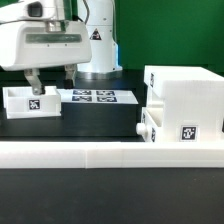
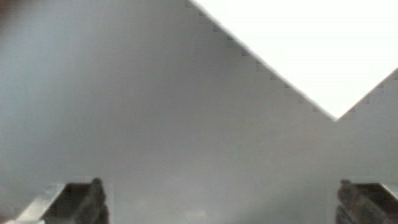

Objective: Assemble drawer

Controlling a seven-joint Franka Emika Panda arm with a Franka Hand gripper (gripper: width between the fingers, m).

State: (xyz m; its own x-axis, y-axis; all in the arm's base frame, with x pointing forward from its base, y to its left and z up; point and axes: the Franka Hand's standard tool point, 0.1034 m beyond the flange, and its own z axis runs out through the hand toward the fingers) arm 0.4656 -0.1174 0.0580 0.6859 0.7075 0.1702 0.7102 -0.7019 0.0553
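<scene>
In the exterior view the large white hollow housing (image 1: 185, 95) stands at the right, with a tag on its front. One small white tray (image 1: 30, 100) with a tag sits at the left. A second small tray (image 1: 150, 124) sticks out of the housing's lower left side. My gripper (image 1: 50, 82) hangs open just above the left tray, one finger (image 1: 33, 82) over it and the other by its right end; I cannot tell if they touch. In the wrist view the gripper (image 2: 222, 205) is wide open with nothing between the fingers, over a blurred grey surface and a white patch (image 2: 302, 40).
The marker board (image 1: 95, 97) lies flat between the left tray and the housing. The long low white border wall (image 1: 110, 152) runs across the front. The arm's white base (image 1: 98, 40) stands behind the marker board.
</scene>
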